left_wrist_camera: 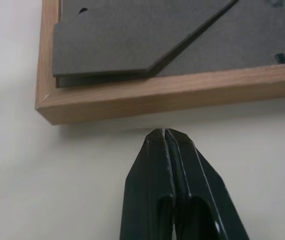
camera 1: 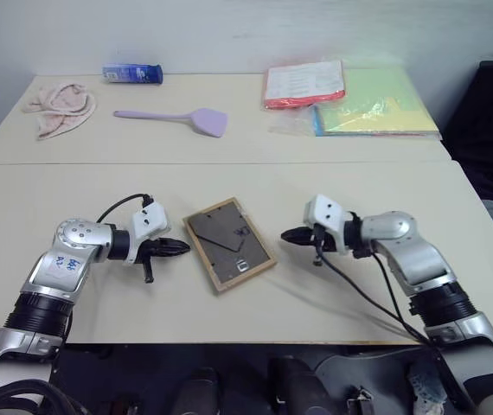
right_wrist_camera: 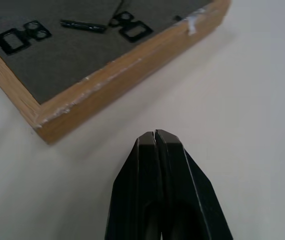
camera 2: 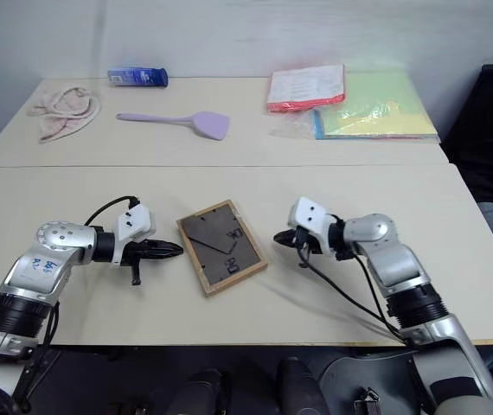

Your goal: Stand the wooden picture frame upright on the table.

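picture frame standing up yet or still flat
Flat. The wooden picture frame lies face down on the table, its dark back panel and folded easel leg facing up.

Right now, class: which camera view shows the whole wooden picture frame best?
The left eye view: the wooden picture frame lies whole, back up, on the table between both shut grippers; the right eye view matches. The left wrist view shows one corner and the easel leg, the right wrist view another corner with black hangers.
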{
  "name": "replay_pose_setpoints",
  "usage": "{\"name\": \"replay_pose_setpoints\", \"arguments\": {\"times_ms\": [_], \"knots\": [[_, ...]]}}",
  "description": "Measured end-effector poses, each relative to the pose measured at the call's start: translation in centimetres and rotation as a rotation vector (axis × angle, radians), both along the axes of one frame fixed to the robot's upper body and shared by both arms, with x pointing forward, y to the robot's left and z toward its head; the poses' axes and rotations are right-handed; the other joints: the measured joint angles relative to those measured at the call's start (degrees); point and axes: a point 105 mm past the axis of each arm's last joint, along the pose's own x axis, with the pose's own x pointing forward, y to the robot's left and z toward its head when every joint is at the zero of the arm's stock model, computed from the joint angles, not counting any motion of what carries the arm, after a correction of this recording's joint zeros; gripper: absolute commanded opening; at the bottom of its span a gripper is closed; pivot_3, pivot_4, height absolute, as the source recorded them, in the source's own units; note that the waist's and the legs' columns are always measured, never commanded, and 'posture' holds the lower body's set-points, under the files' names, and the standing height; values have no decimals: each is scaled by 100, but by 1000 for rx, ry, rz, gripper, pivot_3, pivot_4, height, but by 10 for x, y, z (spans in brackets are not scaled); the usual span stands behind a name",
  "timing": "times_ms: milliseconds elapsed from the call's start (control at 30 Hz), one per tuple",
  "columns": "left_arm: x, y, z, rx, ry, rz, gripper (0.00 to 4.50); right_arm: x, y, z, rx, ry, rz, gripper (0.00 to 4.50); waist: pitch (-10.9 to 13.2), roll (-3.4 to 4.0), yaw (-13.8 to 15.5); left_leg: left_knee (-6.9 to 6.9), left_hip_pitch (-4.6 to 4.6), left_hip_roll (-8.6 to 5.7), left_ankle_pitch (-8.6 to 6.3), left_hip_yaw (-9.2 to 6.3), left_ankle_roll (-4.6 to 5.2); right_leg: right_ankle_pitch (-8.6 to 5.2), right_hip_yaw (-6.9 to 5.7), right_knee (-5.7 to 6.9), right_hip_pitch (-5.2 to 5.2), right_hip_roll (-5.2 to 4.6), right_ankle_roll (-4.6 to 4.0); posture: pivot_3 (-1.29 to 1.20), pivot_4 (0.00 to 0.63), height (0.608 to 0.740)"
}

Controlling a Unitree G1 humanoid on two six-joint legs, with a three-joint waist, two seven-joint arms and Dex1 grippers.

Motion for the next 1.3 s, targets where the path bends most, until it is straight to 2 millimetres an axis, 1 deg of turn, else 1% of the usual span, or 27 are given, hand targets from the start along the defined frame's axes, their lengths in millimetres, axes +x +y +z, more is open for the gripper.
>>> {"name": "replay_pose_setpoints", "arguments": {"times_ms": [33,167,267,333,367,433,467,567,600,633,667,700,833,933,1000,1100,1233,1300], "knots": [[1,-4,1,-9,-2,-10,77,-6,6,-2,0,5,28,0,0,-1,7,3,-2,0,0,-4,0,0,-3,0,0,0,0,0,150,740],[17,-15,5,-41,-33,-5,77,-26,12,-11,-1,43,64,0,-1,-3,69,13,-7,-5,0,-3,3,1,-3,-2,1,-2,2,0,150,740],[32,-30,7,-74,-47,-5,77,-36,10,-15,-8,59,54,0,1,-7,132,21,-9,-5,0,-4,3,1,-5,-3,0,-1,2,0,150,740],[35,-32,5,-76,-28,-2,77,-39,8,-17,-17,60,43,0,1,-8,122,22,-9,-5,0,0,2,1,-2,-3,-1,1,3,0,150,740],[35,-31,4,-77,-9,0,248,-39,3,-18,-32,60,28,0,1,-8,105,21,-10,-5,0,5,2,1,3,1,-5,2,3,0,150,740],[32,-24,-2,-76,59,14,673,-36,-6,-18,-58,45,1,0,2,-10,76,20,-10,-4,0,6,2,1,4,0,-10,5,3,0,150,740],[28,-17,-3,-80,125,22,920,-35,-10,-17,-77,24,-1,0,3,-12,54,20,-10,-3,0,6,2,1,4,1,-13,8,2,0,150,740],[15,7,1,-85,322,65,1915,-32,-20,-16,-129,-24,1,0,1,-14,-39,7,-1,-2,-3,7,9,1,8,4,-12,13,2,0,150,740],[12,10,4,-109,394,89,2253,-32,-21,-15,-138,-36,7,0,1,-14,-45,3,3,-3,-8,7,19,1,9,9,-12,15,1,0,150,740],[10,10,5,-142,462,111,2511,-32,-21,-15,-142,-43,13,0,1,-14,-39,5,3,-3,-9,5,21,0,8,8,-12,16,0,0,150,740],[8,9,6,-191,554,137,2905,-32,-21,-15,-147,-49,18,0,1,-15,-25,7,2,-3,-8,3,21,0,7,10,-12,16,0,0,150,740],[5,9,7,-224,619,150,3183,-32,-21,-15,-152,-59,25,0,1,-16,-24,8,2,-3,-8,2,21,0,7,12,-11,15,0,0,150,740],[-11,0,8,-262,827,115,4475,-31,-17,-15,-185,-124,61,0,-1,-18,-27,8,2,-3,4,2,0,0,10,14,-11,13,0,0,150,740],[-12,-8,7,-253,868,100,4475,-29,-12,-16,-180,-143,66,0,-5,-20,-10,8,6,-3,10,1,-11,0,10,8,-7,10,0,0,150,740],[-12,-19,4,-255,889,83,4475,-28,-6,-18,-170,-153,73,0,-11,-20,-6,8,13,-4,10,0,-11,0,9,7,2,8,0,0,150,740],[-12,-40,1,-257,908,49,4475,-27,6,-20,-165,-164,97,0,-15,-18,15,5,40,-5,8,-14,-8,0,-1,-5,42,4,0,0,150,740],[-13,-69,-2,-299,949,14,4475,-23,11,-21,-154,-172,94,0,-23,-17,110,15,46,-9,2,-19,3,1,-5,-8,58,-2,1,0,150,740],[-14,-82,-3,-328,978,4,4068,-23,12,-21,-155,-175,95,0,-23,-18,144,19,42,-9,1,-21,2,1,-7,-8,58,-2,2,0,150,740]]}}
